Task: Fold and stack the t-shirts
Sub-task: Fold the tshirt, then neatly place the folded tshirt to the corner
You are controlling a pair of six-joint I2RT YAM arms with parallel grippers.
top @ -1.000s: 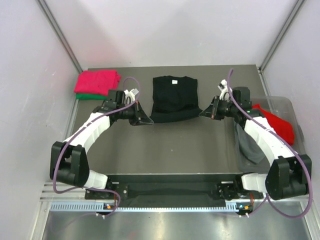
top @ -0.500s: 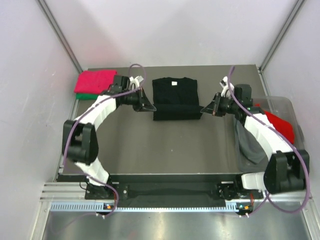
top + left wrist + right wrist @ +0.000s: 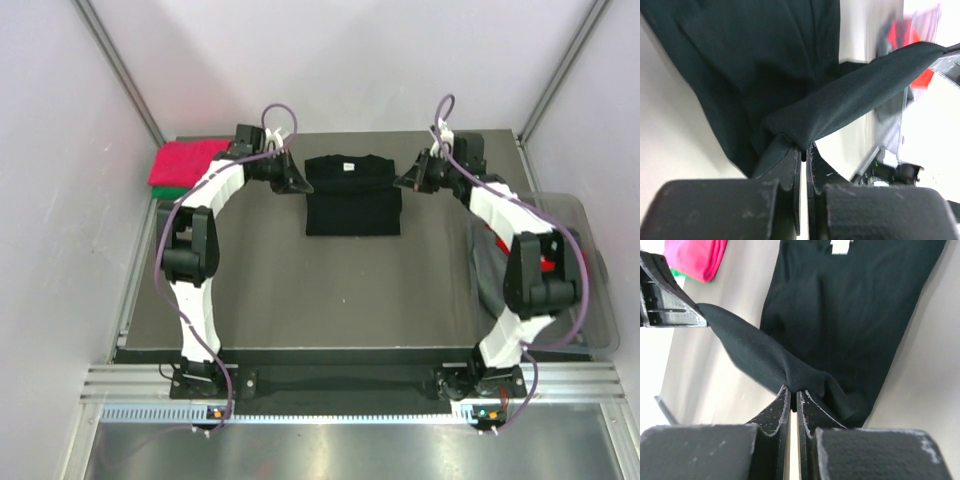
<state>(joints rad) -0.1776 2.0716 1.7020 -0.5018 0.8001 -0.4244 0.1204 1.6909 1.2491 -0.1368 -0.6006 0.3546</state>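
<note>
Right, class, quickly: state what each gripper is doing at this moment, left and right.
Left gripper: closed, pinching an edge of the black t-shirt.
Right gripper: closed, pinching the same shirt's opposite side.

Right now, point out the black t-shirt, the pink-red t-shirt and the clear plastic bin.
black t-shirt [image 3: 350, 208], top external view, middle of the folded body.
pink-red t-shirt [image 3: 185, 160], top external view, its folded top face.
clear plastic bin [image 3: 597, 290], top external view, its right wall.
</note>
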